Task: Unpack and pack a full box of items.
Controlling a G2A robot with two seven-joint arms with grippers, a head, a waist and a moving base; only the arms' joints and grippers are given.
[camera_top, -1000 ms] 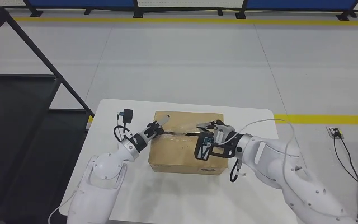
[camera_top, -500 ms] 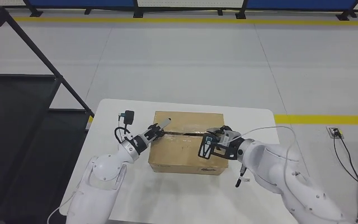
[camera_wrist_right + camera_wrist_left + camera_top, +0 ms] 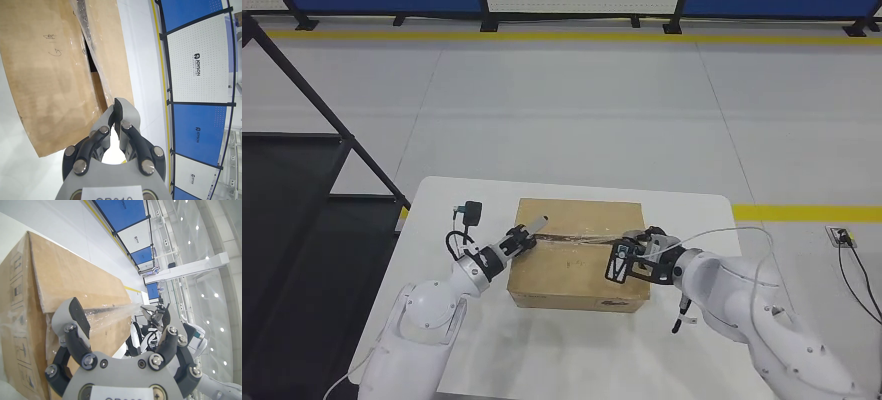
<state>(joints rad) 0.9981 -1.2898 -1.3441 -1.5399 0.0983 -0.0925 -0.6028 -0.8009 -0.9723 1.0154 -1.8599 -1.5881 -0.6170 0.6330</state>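
Since a second ago the right gripper (image 3: pixel 626 246) has slid from over the right part of the lid to the right end of the brown cardboard box (image 3: pixel 577 272). It has drawn the clear strip of packing tape (image 3: pixel 577 238) farther off the seam. The left gripper (image 3: pixel 529 232) has barely shifted.

The box sits closed at the centre of the white table (image 3: pixel 462 200), with handling symbols printed on one end and pen marks on top. The tape lifts off the centre seam in a taut, wrinkled band. At the right end the flaps gape slightly, showing a dark slit.

The right gripper is pinched together on the tape's free end, its arm bent in from the table's right side. The left gripper hangs at the seam's left end with its fingers spread, one pad (image 3: pixel 79 313) close to the taped edge. Whether that pad touches the box is unclear.
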